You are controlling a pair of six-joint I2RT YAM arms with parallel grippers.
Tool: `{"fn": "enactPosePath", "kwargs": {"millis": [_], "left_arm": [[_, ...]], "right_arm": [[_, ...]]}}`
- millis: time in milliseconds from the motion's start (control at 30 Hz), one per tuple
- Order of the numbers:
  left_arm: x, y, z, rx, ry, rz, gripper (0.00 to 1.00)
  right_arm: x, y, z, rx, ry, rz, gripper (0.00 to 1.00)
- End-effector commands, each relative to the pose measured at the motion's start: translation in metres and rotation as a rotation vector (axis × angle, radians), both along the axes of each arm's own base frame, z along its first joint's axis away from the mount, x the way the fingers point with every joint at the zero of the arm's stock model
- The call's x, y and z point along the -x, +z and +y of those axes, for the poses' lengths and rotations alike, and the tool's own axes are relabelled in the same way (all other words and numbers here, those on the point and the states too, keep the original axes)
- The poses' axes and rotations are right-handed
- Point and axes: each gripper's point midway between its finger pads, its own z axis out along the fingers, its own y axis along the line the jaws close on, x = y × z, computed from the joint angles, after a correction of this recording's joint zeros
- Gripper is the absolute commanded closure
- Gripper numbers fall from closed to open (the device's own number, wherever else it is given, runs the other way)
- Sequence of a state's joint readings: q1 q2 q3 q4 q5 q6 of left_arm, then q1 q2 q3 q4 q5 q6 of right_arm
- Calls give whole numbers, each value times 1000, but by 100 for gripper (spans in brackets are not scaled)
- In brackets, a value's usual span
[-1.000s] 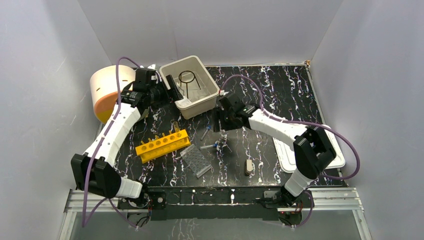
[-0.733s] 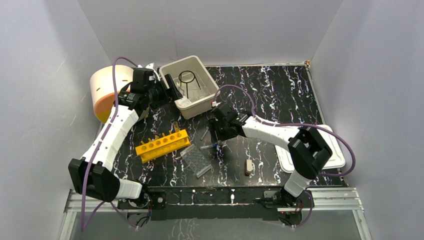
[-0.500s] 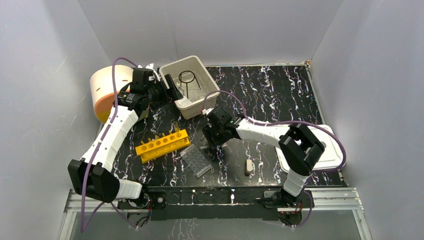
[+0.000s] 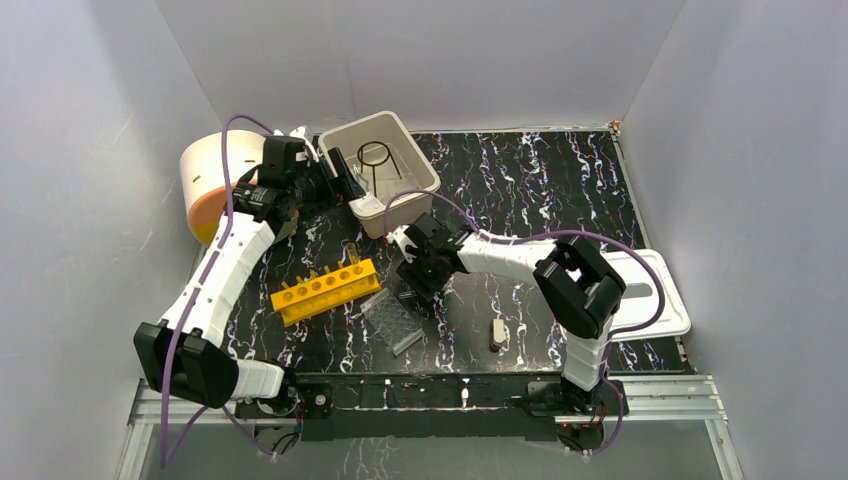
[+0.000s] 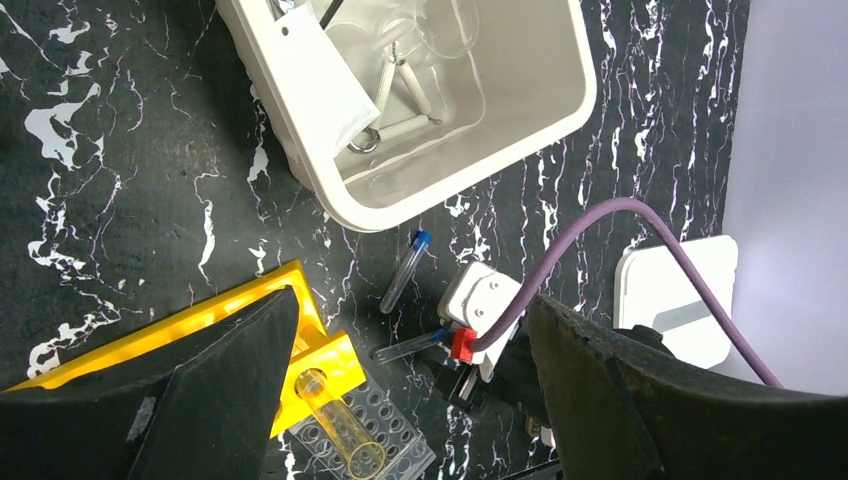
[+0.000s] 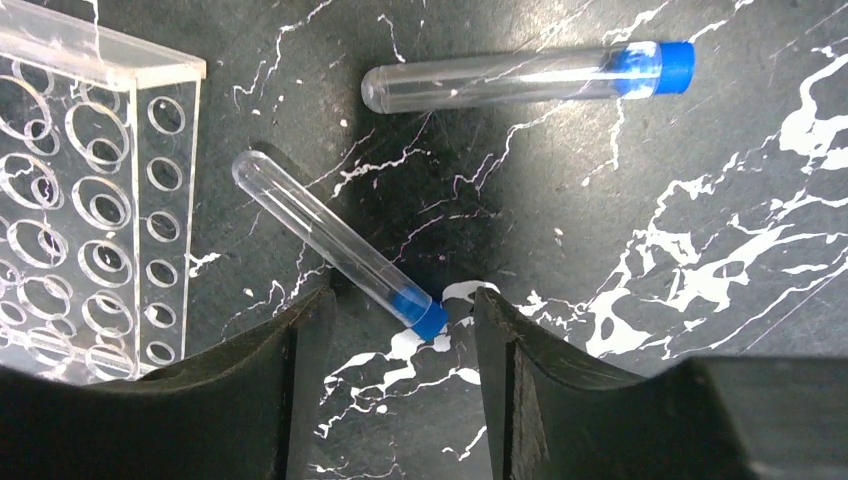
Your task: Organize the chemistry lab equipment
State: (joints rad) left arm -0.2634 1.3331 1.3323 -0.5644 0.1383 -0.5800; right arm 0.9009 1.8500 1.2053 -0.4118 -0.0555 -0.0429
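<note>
Blue-capped test tube [image 6: 340, 245] lies flat on the black marbled tabletop [image 4: 540, 180], just beside the clear well plate [image 6: 90, 200]. Right end effector [image 6: 400, 300]: jaws apart, one on either side of the tube's capped end, not clamped on it. A second capped tube [image 6: 520, 75] lies free a little farther back.

Beige tub [image 4: 405, 205] stands beyond both, holding the wire ring-stand [image 4: 376, 155] and the pale triangle [image 5: 400, 100] (a clear dish [image 5: 445, 25] sits beside the latter).

Left end effector [image 5: 412, 300] hangs at the tub's left side, jaws wide apart, empty. Yellow tube rack [image 4: 325, 290] sits left of the well plate; white lid [image 4: 660, 310] lies at the near right.
</note>
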Motion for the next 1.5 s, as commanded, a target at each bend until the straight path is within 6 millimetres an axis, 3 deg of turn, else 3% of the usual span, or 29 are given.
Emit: {"fn": "enactPosePath", "kwargs": {"millis": [0, 267, 467, 767, 1067, 1467], "left_arm": [[1, 28, 4, 5, 8, -61, 16], [-4, 29, 4, -3, 10, -65, 15], [-8, 29, 5, -14, 10, -68, 14], [-12, 32, 3, -11, 2, -78, 14], [-10, 32, -3, 22, -12, -71, 14], [9, 53, -59, 293, -229, -48, 16]], "right_arm": [[-10, 3, 11, -16, 56, -43, 40], [-1, -7, 15, -13, 139, -42, 50], [1, -10, 15, 8, 154, -69, 67], [12, -3, -10, 90, 191, -64, 75], [23, 27, -19, 28, 157, -82, 76], [-10, 94, -48, -251, -128, -205, 76]]}}
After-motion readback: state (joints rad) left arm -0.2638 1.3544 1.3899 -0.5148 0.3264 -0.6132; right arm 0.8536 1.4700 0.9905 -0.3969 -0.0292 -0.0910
